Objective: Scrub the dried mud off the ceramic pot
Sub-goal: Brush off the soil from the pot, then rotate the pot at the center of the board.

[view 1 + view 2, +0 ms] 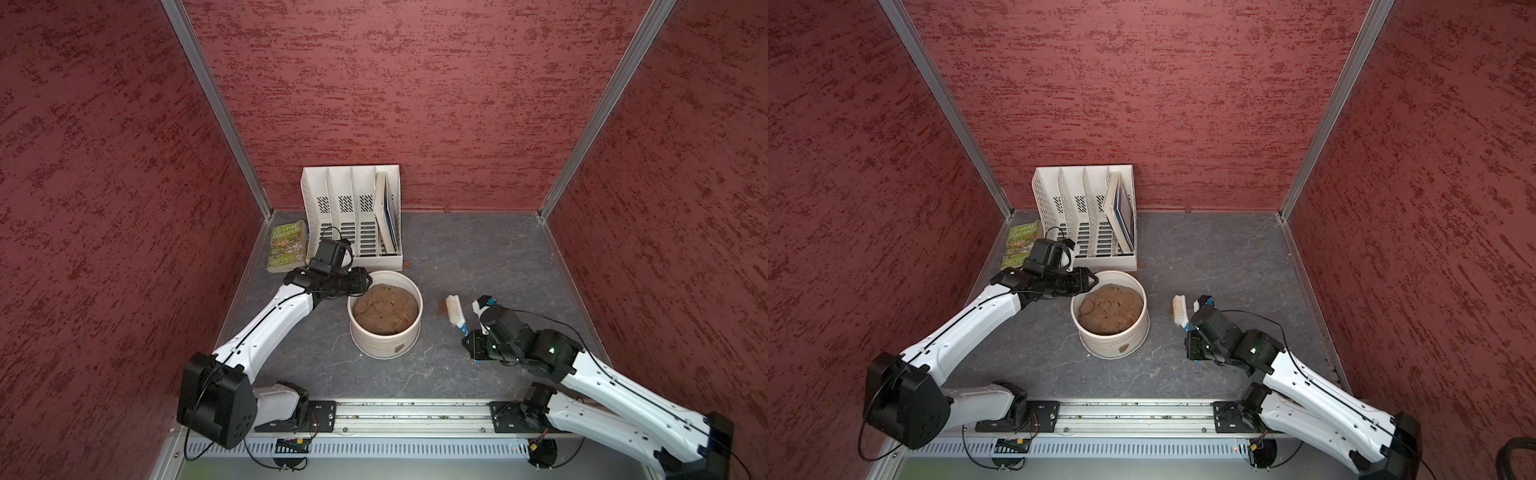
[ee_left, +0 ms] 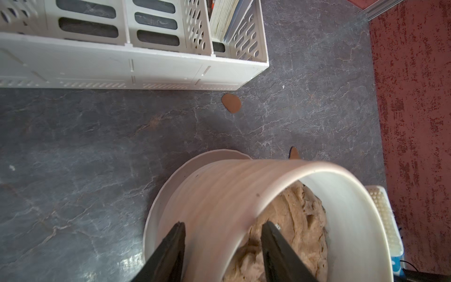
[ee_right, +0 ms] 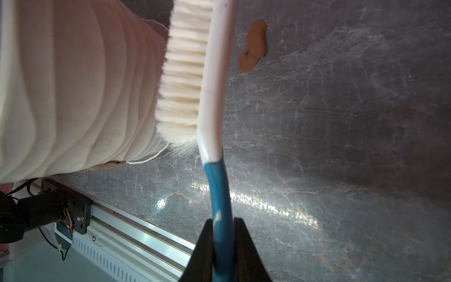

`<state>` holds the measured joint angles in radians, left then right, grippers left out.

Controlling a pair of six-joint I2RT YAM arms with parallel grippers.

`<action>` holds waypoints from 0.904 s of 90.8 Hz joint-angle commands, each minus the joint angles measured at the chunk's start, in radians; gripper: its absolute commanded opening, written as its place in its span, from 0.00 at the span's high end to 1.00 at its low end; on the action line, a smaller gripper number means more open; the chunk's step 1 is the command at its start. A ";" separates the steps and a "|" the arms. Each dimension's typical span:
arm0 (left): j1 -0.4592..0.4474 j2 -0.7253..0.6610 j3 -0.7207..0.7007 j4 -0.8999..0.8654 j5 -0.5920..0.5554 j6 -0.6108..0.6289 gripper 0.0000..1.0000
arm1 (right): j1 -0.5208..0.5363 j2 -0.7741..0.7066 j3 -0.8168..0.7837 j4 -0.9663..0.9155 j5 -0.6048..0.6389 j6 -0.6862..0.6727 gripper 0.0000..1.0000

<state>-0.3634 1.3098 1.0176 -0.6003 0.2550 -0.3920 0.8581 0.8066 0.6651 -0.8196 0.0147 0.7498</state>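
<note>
Far left, a green book [image 1: 286,247] lies flat on the grey table [image 1: 490,257], right beside a white file rack [image 1: 353,216] at the back wall. Next, the left hand [image 2: 222,223] is at the pot [image 1: 384,347], with its fingers [image 2: 170,251] spread apart, one outside the rim and one inside over the soil [image 1: 385,309], clamping nothing. The pot stands upright mid-table, just in front of the rack. It is wide, cream-white and round, with faint ridges ringing its wall, and it is filled with a lumpy brown mound. There's the dried mud [image 1: 400,348]: one dark oval patch low on the front wall, near the base. A loose mud flake [image 2: 231,103] sits on the table by the rack's corner, and another flake [image 3: 253,46] lies beside the brush [image 1: 454,309]. The brush is white-headed with a blue handle, and its bristles face the pot across a clear gap. The right hand [image 3: 223,227] is closed tight on that blue handle.
</note>
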 commanded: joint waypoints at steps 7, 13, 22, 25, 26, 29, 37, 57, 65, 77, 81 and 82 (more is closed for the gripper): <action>-0.027 0.047 0.057 0.068 0.026 0.018 0.47 | 0.027 0.014 -0.016 0.067 -0.012 0.024 1.00; -0.043 0.055 0.070 0.048 -0.001 0.025 0.50 | 0.034 0.016 -0.017 0.071 -0.008 0.030 1.00; -0.055 0.064 0.086 -0.003 -0.048 0.028 0.59 | 0.041 0.016 -0.013 0.068 -0.003 0.035 1.00; -0.056 0.063 0.087 -0.020 -0.059 0.030 0.62 | 0.043 0.016 -0.012 0.066 0.000 0.037 1.00; -0.057 0.063 0.087 -0.024 -0.063 0.031 0.63 | 0.044 0.016 -0.011 0.065 0.000 0.037 1.00; -0.059 0.059 0.085 -0.038 -0.077 0.032 0.66 | 0.046 0.018 -0.008 0.062 0.002 0.038 1.00; -0.060 0.046 0.070 -0.054 -0.093 0.037 0.70 | 0.053 0.021 -0.002 0.056 0.008 0.042 1.00; -0.074 0.026 0.079 -0.098 -0.097 0.040 0.89 | 0.085 0.025 0.016 0.007 0.037 0.068 1.00; -0.092 0.013 0.087 -0.117 -0.112 0.027 0.95 | 0.131 0.027 0.034 -0.048 0.090 0.098 1.00; -0.141 0.000 0.101 -0.160 -0.160 0.001 1.00 | 0.181 0.004 0.052 -0.129 0.156 0.145 1.00; -0.157 -0.002 0.106 -0.182 -0.195 -0.019 1.00 | 0.187 -0.004 0.058 -0.152 0.169 0.153 1.00; -0.161 -0.002 0.107 -0.188 -0.201 -0.024 1.00 | 0.188 -0.006 0.060 -0.157 0.172 0.155 1.00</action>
<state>-0.4808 1.3426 1.0847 -0.7116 0.0616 -0.3523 1.0252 0.8284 0.6800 -0.8944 0.0940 0.8570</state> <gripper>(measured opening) 0.191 0.154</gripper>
